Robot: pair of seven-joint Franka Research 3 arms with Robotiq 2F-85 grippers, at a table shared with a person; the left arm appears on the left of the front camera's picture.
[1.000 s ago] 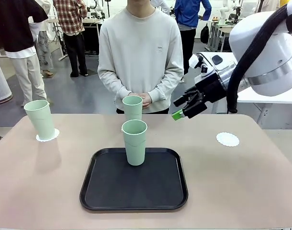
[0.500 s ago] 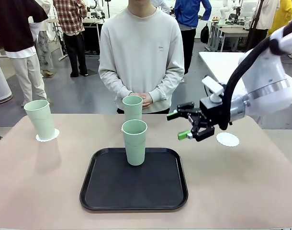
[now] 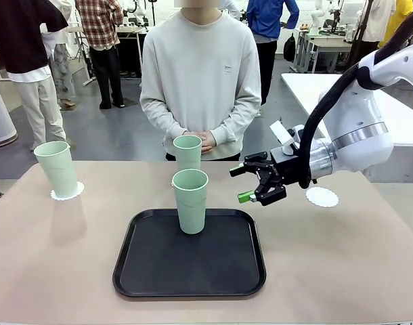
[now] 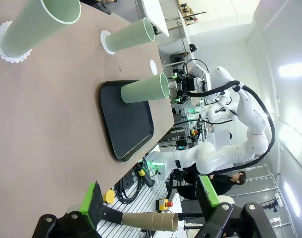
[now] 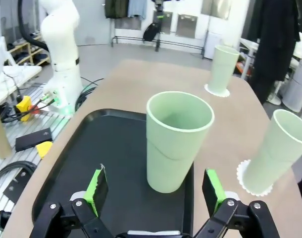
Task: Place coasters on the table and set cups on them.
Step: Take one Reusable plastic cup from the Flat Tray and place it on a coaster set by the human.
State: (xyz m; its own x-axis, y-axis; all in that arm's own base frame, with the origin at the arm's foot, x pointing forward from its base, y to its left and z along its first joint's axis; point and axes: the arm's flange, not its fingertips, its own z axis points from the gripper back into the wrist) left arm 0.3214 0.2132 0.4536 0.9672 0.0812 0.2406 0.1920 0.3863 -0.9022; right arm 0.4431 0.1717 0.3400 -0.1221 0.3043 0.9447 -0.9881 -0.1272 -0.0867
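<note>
Three mint-green cups stand upright. One [image 3: 55, 169] rests on a coaster [image 3: 67, 192] at the table's [image 3: 342, 257] far left. Another [image 3: 187, 152] stands at the far middle before the person, also on a coaster [image 5: 244, 178]. The third [image 3: 190, 201] stands on the black tray [image 3: 189, 277], and it sits straight ahead [image 5: 178, 141] in the right wrist view. A bare coaster [image 3: 321, 197] lies at the right. My right gripper [image 3: 242, 183] hovers open just right of the tray cup, apart from it, nothing between its fingers [image 5: 97, 188]. My left gripper [image 4: 150, 196] is open and holds nothing.
A person stands at the far edge with hands clasped, close behind the middle cup. The tray takes up the table's near middle. A white table [image 3: 396, 115] stands behind the right arm. Other people stand farther back.
My right arm has moved down and slightly leftward toward the tray cup. Its gripper stayed open. The cups and coasters have not moved.
</note>
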